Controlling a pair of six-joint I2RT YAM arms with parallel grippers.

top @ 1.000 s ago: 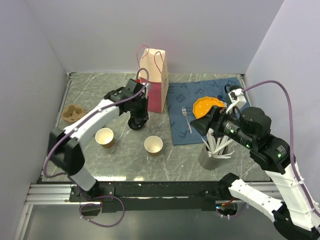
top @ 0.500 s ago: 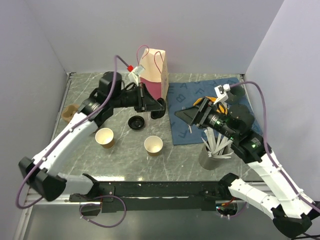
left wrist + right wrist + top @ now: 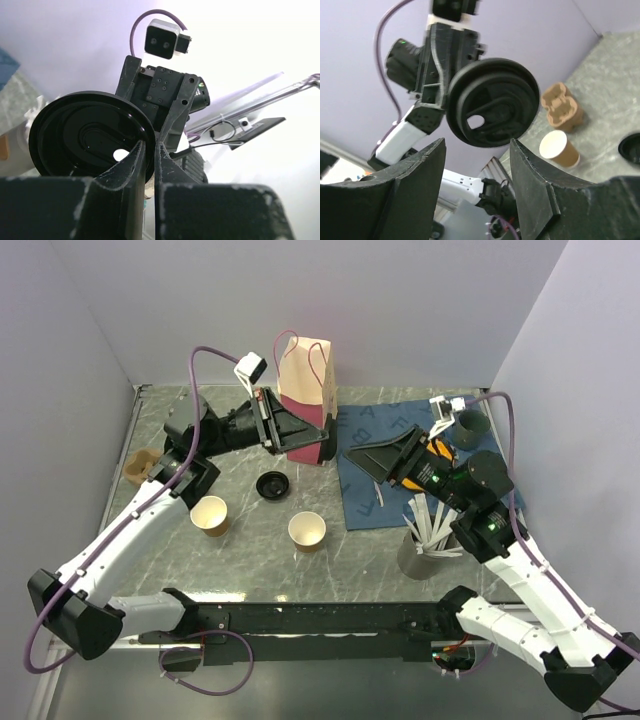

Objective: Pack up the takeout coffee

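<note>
Left hand [image 3: 150, 150] aloft, tight on black lid [image 3: 85, 130]; right hand [image 3: 477, 147] aloft opposite, agape.

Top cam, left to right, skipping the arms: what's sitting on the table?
Pulp cup carrier → open brown cup → loose black lid → second open brown cup → grey holder of white utensils. Bag and blue mat left out because they overlap others.

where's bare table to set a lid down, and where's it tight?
Free: the near strip of the table in front of the left cup and right cup; the gap between right cup and utensil holder. Tight: by the bag, where the left hand, pinching the held lid, faces the right hand near the loose lid; the mat carries a fork.
</note>
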